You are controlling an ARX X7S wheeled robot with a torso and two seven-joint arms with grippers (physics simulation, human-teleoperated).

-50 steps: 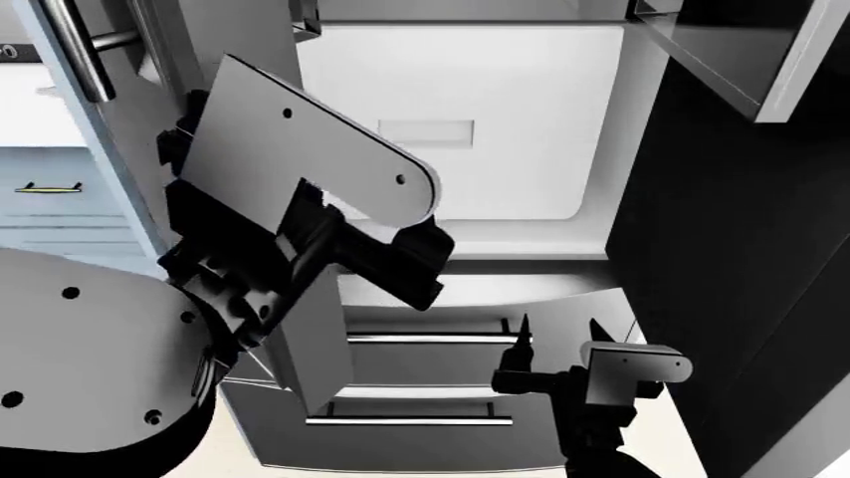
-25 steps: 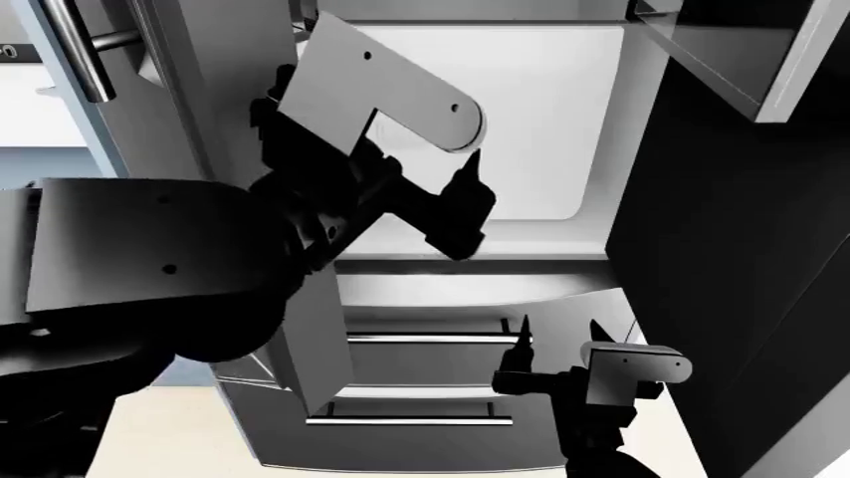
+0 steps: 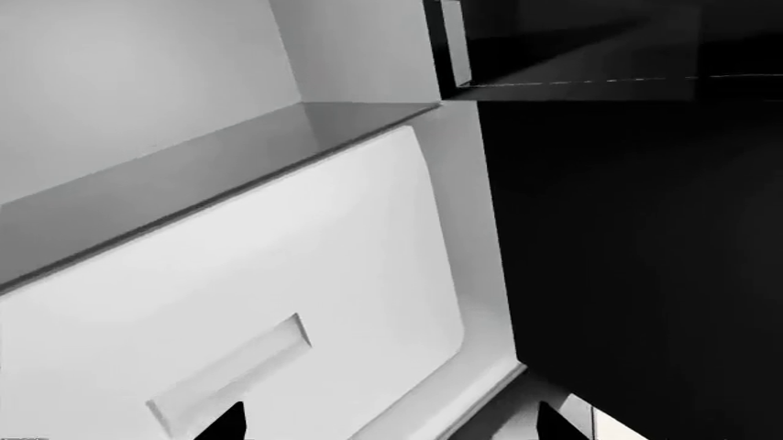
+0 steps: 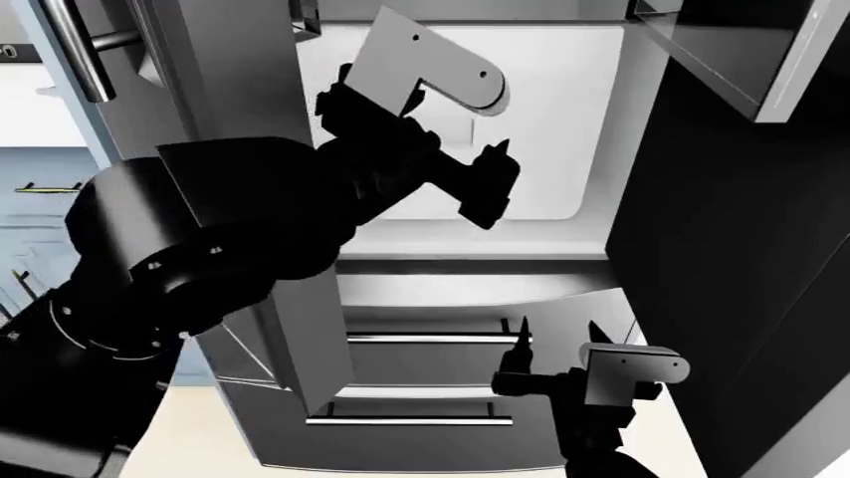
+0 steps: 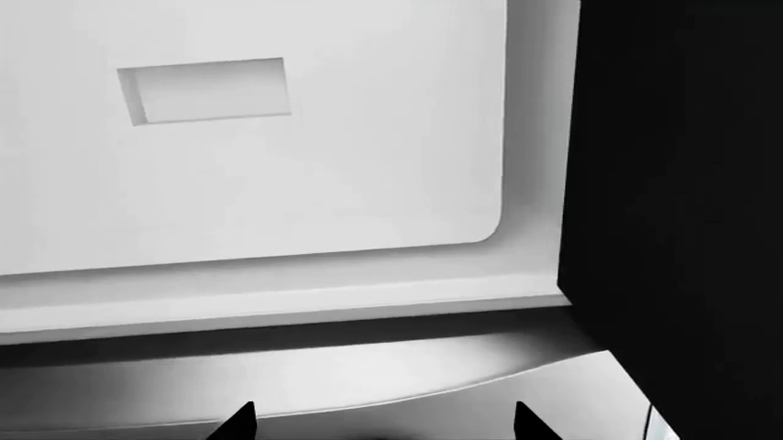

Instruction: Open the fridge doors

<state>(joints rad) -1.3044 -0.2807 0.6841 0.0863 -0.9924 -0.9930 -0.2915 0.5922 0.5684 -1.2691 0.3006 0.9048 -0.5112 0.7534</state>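
Since a second ago the left gripper (image 4: 489, 184), jaws apart and empty, has risen to the frame's centre before the white interior, while the fridge doors (image 4: 743, 249) stand swung open at both sides, the right gripper (image 4: 558, 334) also apart, so the task seems nearly finished.

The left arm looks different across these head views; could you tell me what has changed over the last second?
The left gripper has risen and swung toward the open fridge's white interior, holding nothing. The right gripper has stayed low before the steel drawers, open and empty. Both fridge doors remain open, unmoved.
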